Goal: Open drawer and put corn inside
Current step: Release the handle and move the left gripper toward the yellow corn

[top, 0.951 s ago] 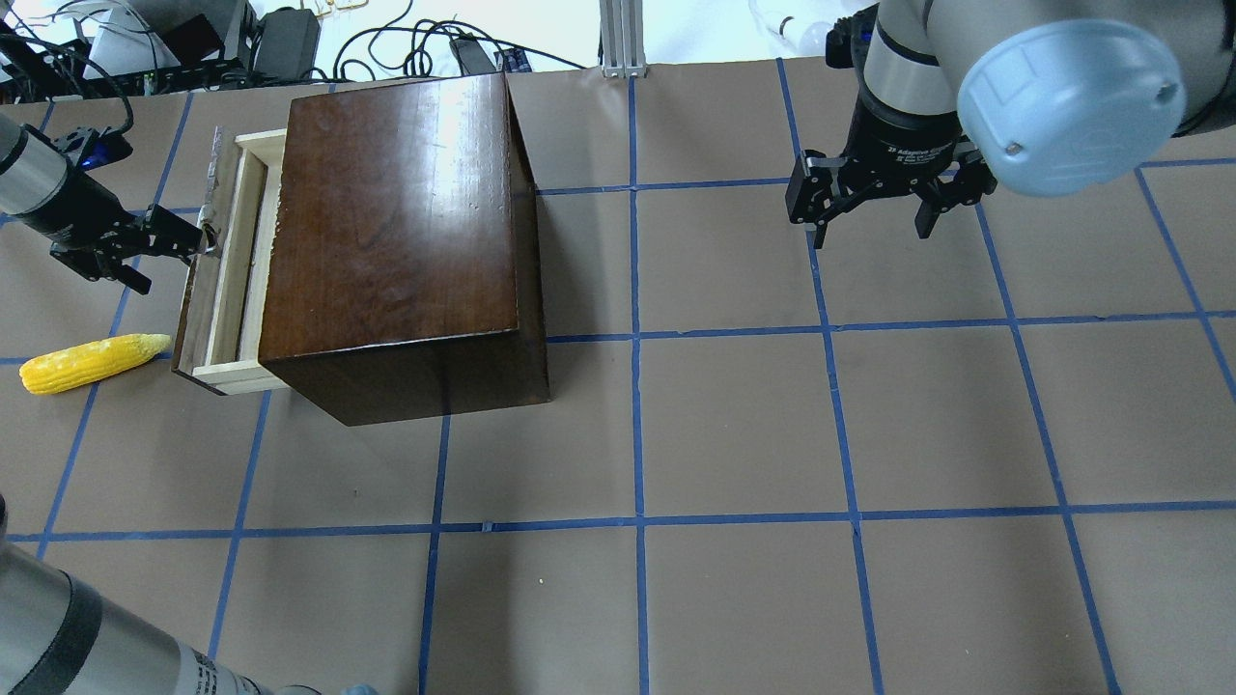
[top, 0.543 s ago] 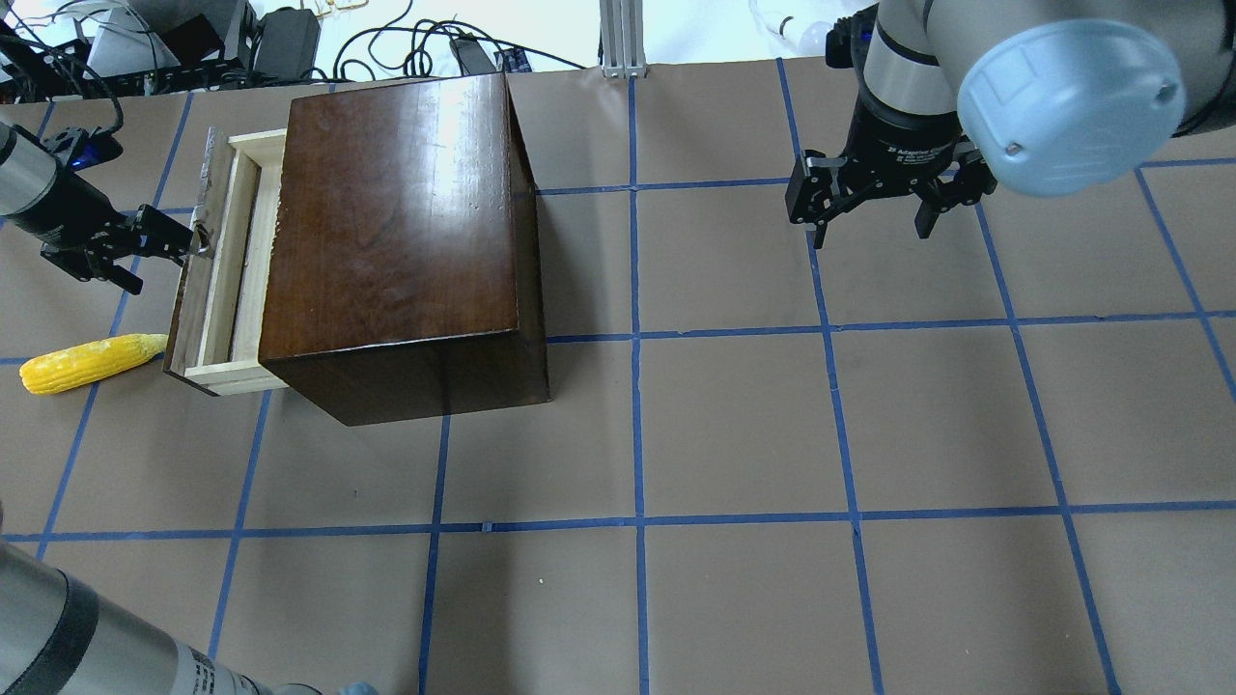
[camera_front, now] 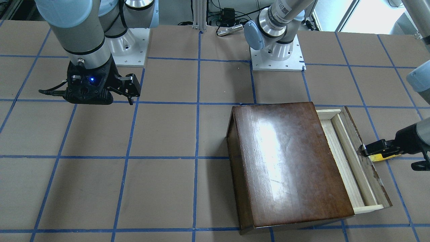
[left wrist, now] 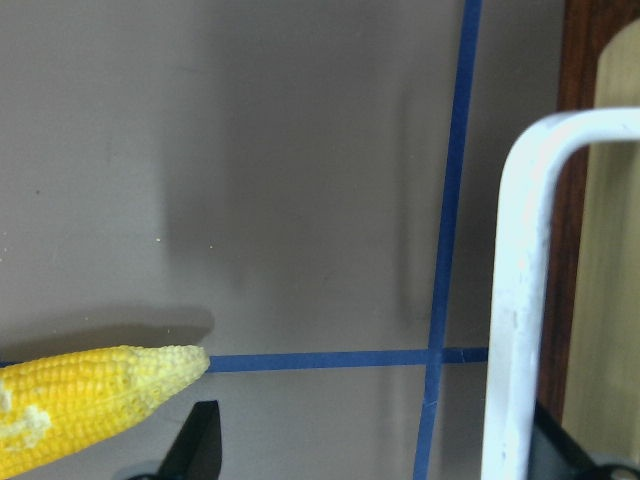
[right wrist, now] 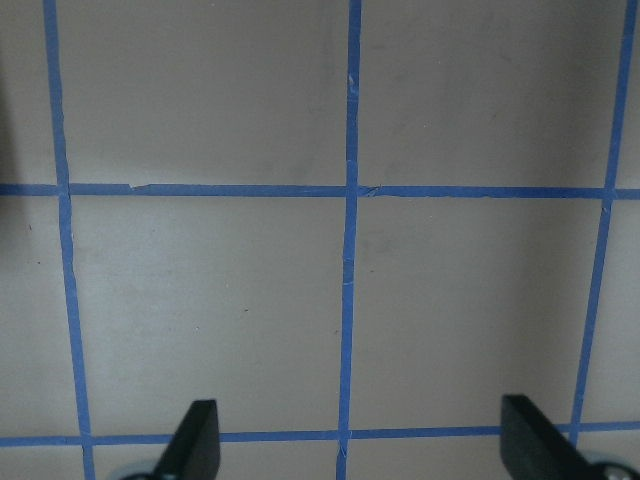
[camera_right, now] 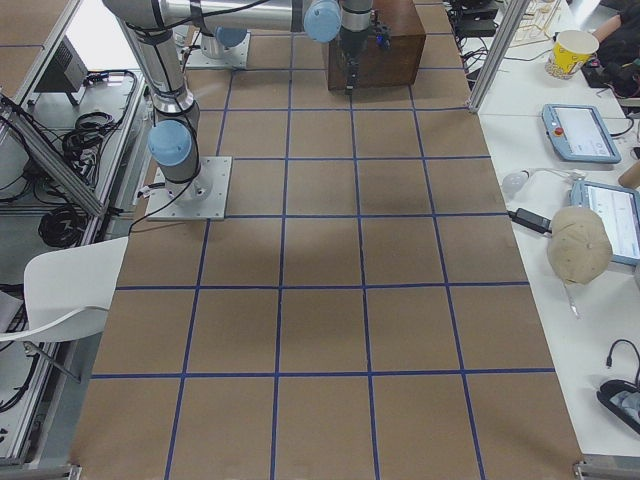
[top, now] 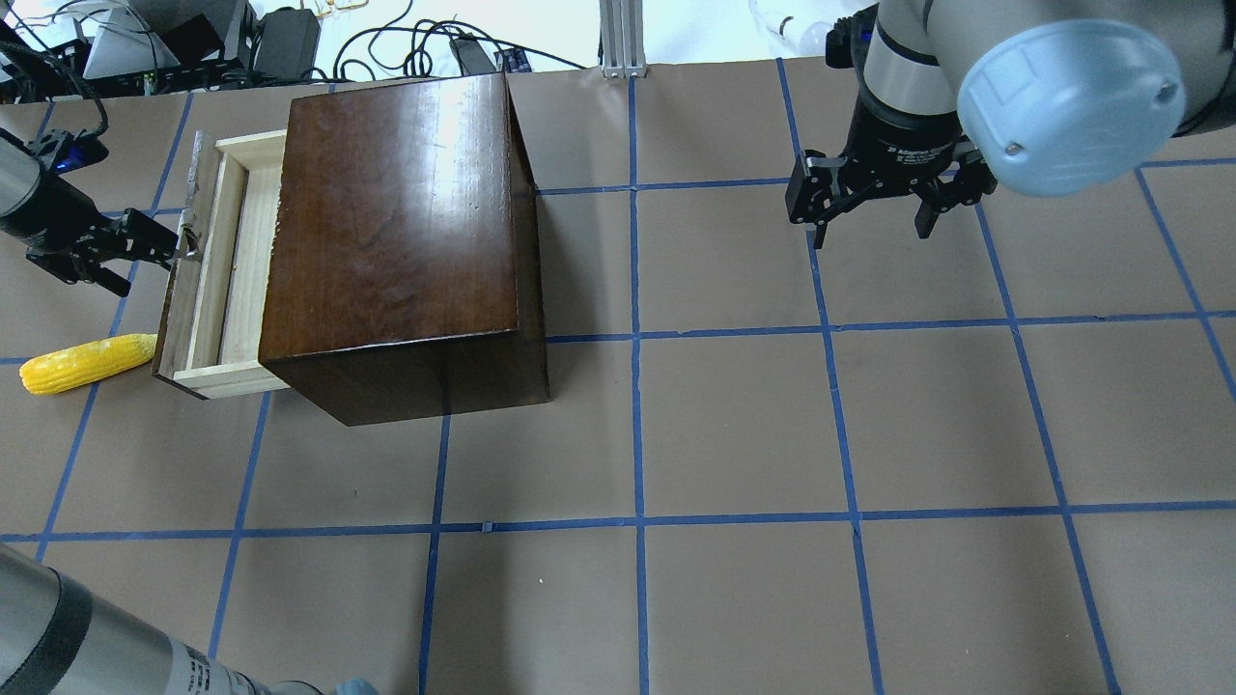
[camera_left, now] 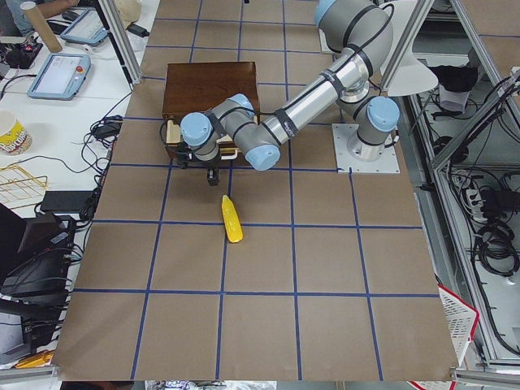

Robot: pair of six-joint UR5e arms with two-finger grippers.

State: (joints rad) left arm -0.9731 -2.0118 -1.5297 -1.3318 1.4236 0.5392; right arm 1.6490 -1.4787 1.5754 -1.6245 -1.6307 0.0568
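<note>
Left gripper [top: 150, 265] open, drawer [top: 237, 261] handle [left wrist: 515, 300] inside its jaws, close to one finger (not clamped). Drawer partly out of box [top: 396, 222]. Corn [top: 82, 362] on surface [top: 734, 415], tip just beside drawer front. Right gripper [top: 871, 232] open, well apart.

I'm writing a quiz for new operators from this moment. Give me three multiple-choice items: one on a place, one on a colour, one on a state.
1. Where does the corn lie?
A. inside the drawer
B. on the table, beside the drawer's front panel
C. on top of the box

2. What colour are the tape lines on the table?
A. blue
B. red
C. white

3. How does the drawer stand?
A. fully shut
B. pulled partly out of the box
C. lifted clear of the box

Answers:
1 B: the corn rests on the table outside the front panel.
2 A: the tape lines are blue in every view.
3 B: the drawer's pale wood shows past the box's edge.
</note>
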